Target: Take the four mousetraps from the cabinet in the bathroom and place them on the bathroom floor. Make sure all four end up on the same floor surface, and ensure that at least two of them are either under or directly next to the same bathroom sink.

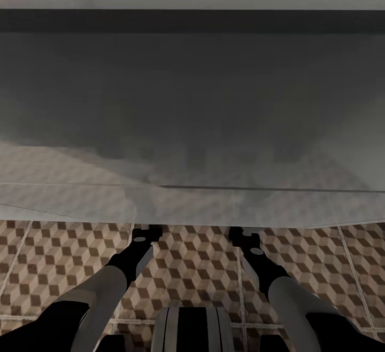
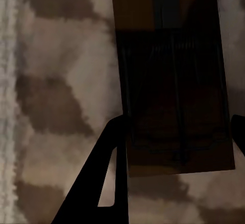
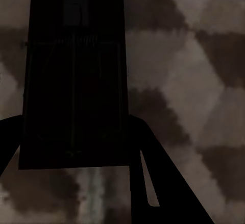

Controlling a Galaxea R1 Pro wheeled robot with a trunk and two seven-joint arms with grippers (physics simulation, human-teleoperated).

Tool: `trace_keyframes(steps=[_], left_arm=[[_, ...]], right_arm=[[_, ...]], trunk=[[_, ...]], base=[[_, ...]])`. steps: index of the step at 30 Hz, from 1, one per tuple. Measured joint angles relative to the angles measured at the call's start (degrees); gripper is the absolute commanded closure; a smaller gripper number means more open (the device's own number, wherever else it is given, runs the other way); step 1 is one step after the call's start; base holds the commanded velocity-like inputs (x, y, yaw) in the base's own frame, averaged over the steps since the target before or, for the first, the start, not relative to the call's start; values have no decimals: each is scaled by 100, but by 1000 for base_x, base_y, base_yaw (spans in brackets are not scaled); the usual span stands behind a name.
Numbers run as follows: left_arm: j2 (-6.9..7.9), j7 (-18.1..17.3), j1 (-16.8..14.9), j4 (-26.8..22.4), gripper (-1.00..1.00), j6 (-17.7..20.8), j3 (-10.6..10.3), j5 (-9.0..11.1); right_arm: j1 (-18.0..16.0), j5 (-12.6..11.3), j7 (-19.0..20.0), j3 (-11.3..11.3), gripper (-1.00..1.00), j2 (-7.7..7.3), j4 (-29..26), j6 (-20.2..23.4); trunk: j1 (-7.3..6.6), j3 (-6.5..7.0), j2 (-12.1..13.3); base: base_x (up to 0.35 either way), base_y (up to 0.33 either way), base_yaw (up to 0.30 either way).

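Both arms reach forward and down under a large pale, translucent basin unit (image 1: 192, 127) that blocks most of the head view, so the tips of the left gripper (image 1: 147, 230) and the right gripper (image 1: 238, 233) are cut off at its lower edge. In the left wrist view a mousetrap (image 2: 173, 96) lies flat between the two dark fingers (image 2: 104, 173) of the left gripper, its long axis running along them and its near end set back behind the fingertips; the jaws stand apart on either side of the board, though whether they touch its edges is hard to tell. The right wrist view shows a second mousetrap (image 3: 74, 81), very dark, set the same way between the spread fingers (image 3: 163, 183) of the right gripper. Each board appears to sit on or just over the bathroom floor (image 1: 198, 272), with cube-pattern tiles all round it. The wire parts are dim and blurred. Judging by this, both traps are being placed beneath the basin.
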Motion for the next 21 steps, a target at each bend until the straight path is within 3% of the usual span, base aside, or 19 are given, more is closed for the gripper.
trace_keyframes(steps=[21], left_arm=[[15, -268, -1, 14, 100, -24, 39, 62]], right_arm=[[-2, -14, -10, -18, 100, 65, 47, -22]], trunk=[[0, 0, 0]], base=[[0, 0, 0]])
